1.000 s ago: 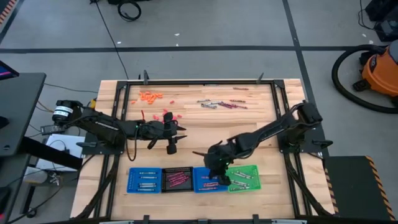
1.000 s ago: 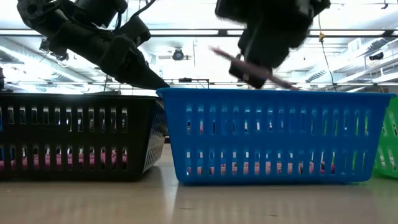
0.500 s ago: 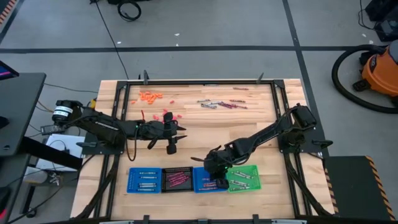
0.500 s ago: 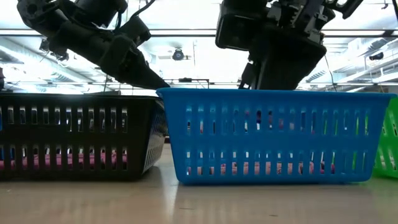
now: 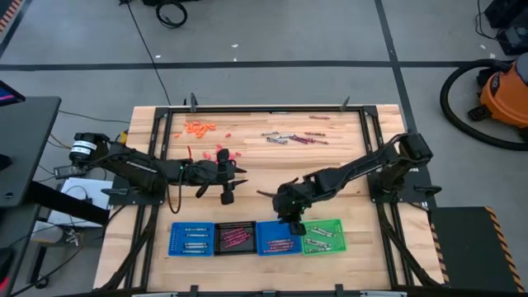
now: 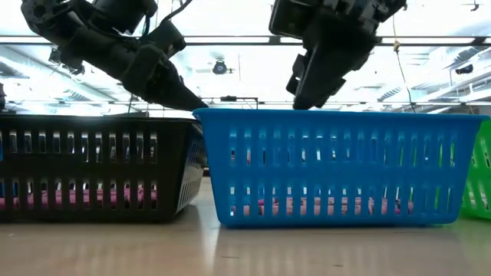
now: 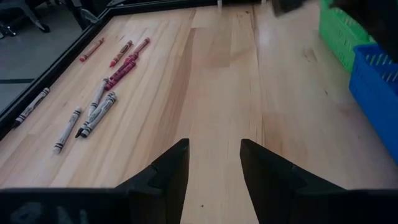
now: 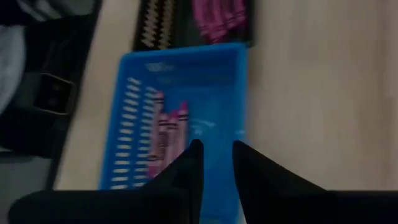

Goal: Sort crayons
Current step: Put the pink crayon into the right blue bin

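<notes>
My right fingers (image 8: 214,163) hang empty and a little apart over the blue tray (image 5: 275,238), where maroon crayons (image 8: 168,127) lie. More crayons (image 5: 290,139) wait loose at the bench's (image 5: 272,169) far side. My left fingers (image 7: 211,163), also open and empty, hover mid-bench. The risk I see is lifting away carelessly and clipping the tray's rim, which could nudge it against the green tray (image 5: 323,236) or the black tray (image 5: 234,238) beside it and mix the sorted piles
</notes>
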### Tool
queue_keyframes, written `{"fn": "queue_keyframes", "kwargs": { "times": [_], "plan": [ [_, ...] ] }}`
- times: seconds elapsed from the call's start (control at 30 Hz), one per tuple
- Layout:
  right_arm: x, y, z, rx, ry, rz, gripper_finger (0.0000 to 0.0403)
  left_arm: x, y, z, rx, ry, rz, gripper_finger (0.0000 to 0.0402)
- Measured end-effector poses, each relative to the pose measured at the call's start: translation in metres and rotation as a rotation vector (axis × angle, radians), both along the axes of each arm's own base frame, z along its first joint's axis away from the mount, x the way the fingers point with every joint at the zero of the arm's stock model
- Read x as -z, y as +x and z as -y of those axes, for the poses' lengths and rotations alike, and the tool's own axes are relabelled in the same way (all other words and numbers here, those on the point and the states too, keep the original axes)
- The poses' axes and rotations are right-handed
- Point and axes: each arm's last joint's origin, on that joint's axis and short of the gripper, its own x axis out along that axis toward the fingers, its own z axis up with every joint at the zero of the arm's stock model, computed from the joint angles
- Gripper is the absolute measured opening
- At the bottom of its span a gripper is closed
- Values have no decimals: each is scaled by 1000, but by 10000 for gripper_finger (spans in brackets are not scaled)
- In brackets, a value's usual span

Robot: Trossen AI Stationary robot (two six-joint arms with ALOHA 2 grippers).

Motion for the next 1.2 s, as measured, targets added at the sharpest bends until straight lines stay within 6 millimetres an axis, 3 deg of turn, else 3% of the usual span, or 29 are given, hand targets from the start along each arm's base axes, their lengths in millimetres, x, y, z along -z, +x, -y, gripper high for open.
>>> {"fn": "queue_keyframes", "kwargs": {
  "times": [0.17, 0.37, 0.7, 0.87, 1.2],
  "plan": [
    [3, -7, 27, 42, -79, 13, 91, 1, 0, 0, 0, 1, -7, 155],
    [14, -28, 70, 211, -270, -17, 91, 1, 0, 0, 0, 1, -11, 155],
    [24, -99, 154, 555, -352, -84, 91, 2, -1, 0, 0, 2, -22, 155],
    [31, -126, 189, 683, -380, -176, 91, 2, -1, 0, 4, 11, -23, 155],
    [46, -146, 245, 736, -452, -305, 91, 2, -1, 0, 7, 17, -23, 155]
  ]
}}
